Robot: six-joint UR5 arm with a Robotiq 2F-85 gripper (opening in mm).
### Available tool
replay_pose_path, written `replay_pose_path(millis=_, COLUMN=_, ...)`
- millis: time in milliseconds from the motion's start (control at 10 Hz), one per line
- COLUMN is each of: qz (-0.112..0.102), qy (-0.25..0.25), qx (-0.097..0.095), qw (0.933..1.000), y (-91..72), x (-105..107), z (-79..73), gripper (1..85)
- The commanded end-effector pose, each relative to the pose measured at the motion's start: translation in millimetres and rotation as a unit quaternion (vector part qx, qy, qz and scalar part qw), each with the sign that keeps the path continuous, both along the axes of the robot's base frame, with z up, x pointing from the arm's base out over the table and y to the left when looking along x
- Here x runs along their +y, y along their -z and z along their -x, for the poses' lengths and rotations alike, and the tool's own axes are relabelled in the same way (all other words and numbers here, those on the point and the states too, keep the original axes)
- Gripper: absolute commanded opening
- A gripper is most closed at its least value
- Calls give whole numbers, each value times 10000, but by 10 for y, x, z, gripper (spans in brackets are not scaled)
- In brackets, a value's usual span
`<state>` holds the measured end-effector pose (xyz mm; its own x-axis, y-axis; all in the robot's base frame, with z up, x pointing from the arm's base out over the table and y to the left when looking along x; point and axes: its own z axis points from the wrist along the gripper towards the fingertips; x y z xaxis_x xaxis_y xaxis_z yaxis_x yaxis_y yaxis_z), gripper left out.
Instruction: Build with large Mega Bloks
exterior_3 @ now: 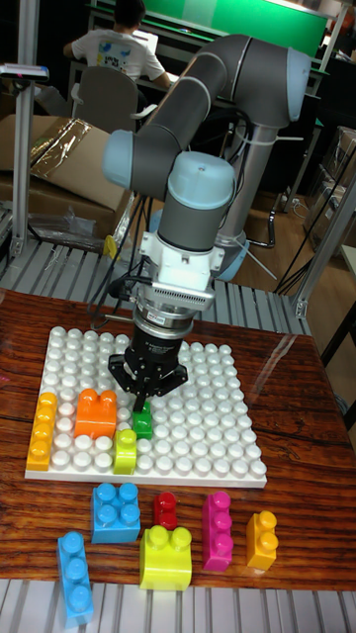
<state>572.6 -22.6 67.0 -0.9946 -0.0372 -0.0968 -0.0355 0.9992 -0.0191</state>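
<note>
Green block (143, 422), light, rigid, slick hollow plastic, is sitting on the white baseplate (213, 415) beside the lime block (125, 450); the gripper (146, 396) fingers are pressing down on its studded top.

A seated person (117, 49) works behind crumpled cardboard (61, 158).

The UR5 arm (213, 94) shows dark grey tubular links joined by rounded housings with pale blue end caps. A white wrist block with a ribbed grey band sits above the black two-finger gripper (144, 404), whose dark fingers (124, 376) taper. Black cables run from the wrist's nine o'clock side.
</note>
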Motion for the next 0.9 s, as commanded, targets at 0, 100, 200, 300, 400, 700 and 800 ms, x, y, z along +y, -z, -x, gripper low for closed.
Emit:
replay_pose_path(millis=0, qz=-5, qy=138, qx=-34, qw=9999, y=2, x=52, z=-43, gripper=10)
replay_pose_path(millis=100, qz=16, qy=153, qx=-35, qw=9999, y=8, x=63, z=-53, gripper=10)
replay_pose_path(millis=200, qz=15, qy=169, qx=-27, qw=9999, y=20, x=80, z=-60, gripper=10)
replay_pose_path(millis=300, qz=22, qy=169, qx=-35, qw=9998, y=36, x=87, z=-75, gripper=10)
replay_pose_path(millis=400, qz=22, qy=168, qx=-50, qw=9998, y=59, x=91, z=-95, gripper=10)
replay_pose_path(millis=700, qz=22, qy=167, qx=-81, qw=9998, y=110, x=107, z=-121, gripper=10)
replay_pose_path(millis=800, qz=20, qy=182, qx=-82, qw=9998, y=121, x=113, z=-117, gripper=10)
